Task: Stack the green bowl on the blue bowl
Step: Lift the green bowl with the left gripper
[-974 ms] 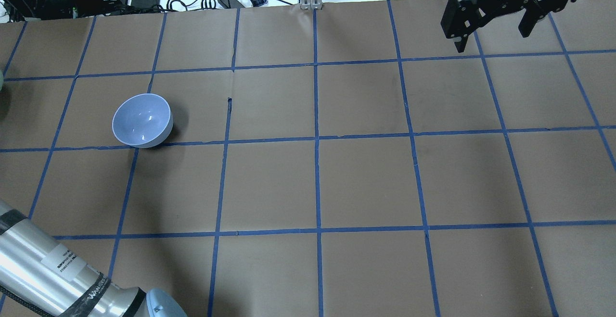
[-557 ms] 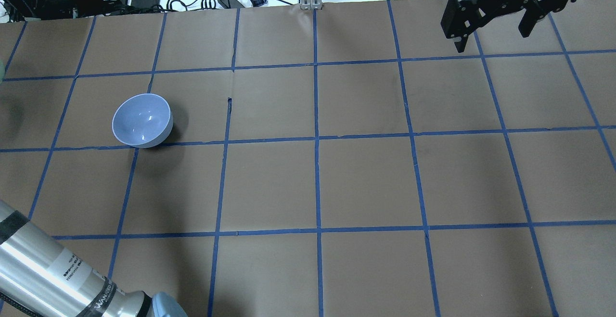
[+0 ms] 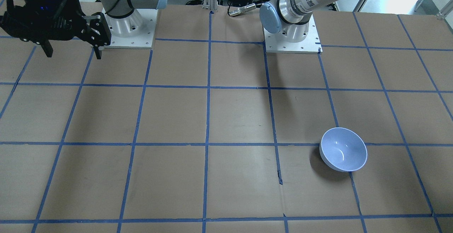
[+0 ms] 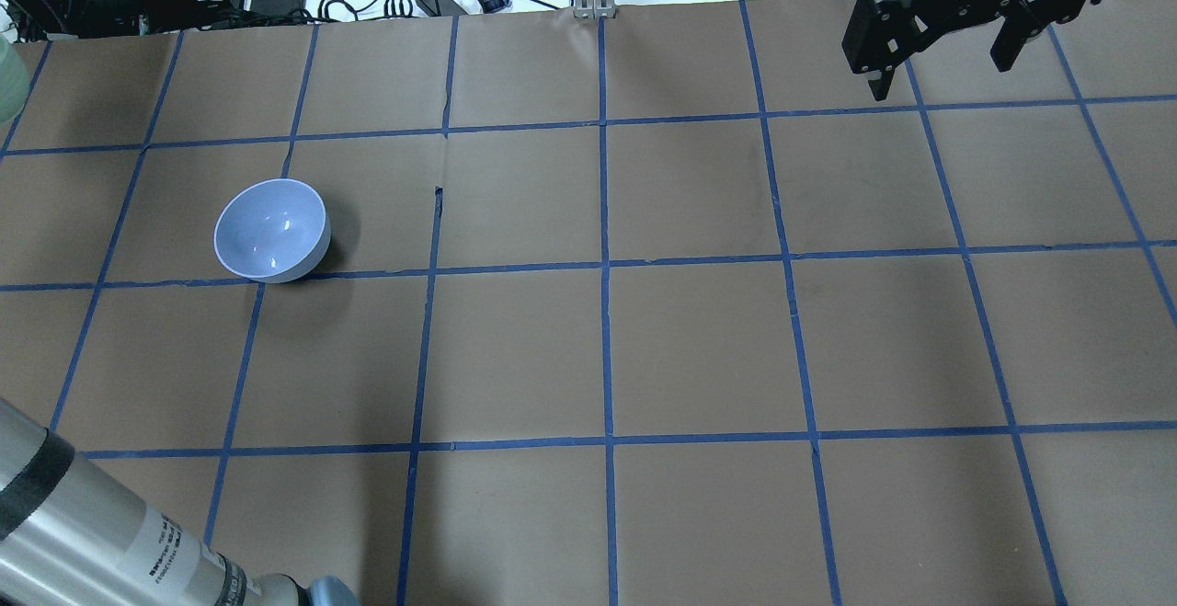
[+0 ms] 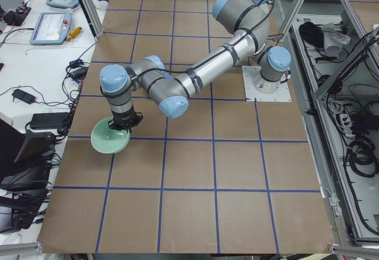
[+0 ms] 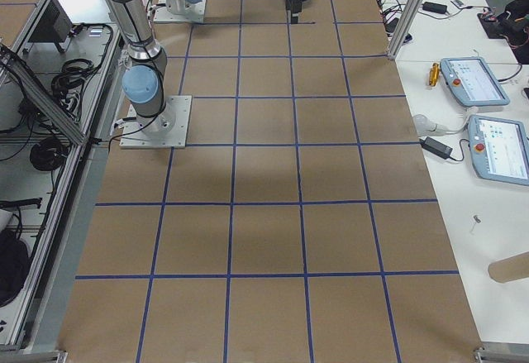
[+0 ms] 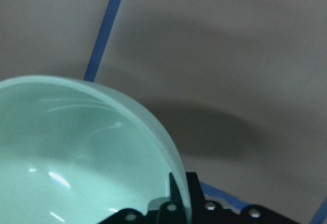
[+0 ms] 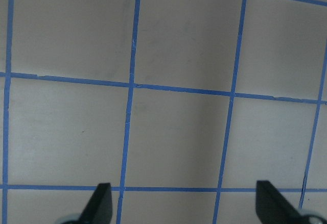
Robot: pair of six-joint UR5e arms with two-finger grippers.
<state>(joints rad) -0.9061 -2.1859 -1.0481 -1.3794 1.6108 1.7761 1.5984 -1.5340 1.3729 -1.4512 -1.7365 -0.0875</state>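
While right jaws hang apart, green bowl [image 7: 76, 152] rim between clamped left jaws.

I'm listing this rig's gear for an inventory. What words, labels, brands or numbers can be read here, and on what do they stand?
No text is clear enough to quote.
The white lettering on the right end effector: too small to read.
The white sticker on the left arm: print blurred.
The blue bowl and green bowl: no markings visible.

Glossy green bowl [image 7: 76, 147], glossy blue bowl [image 3: 343, 154]
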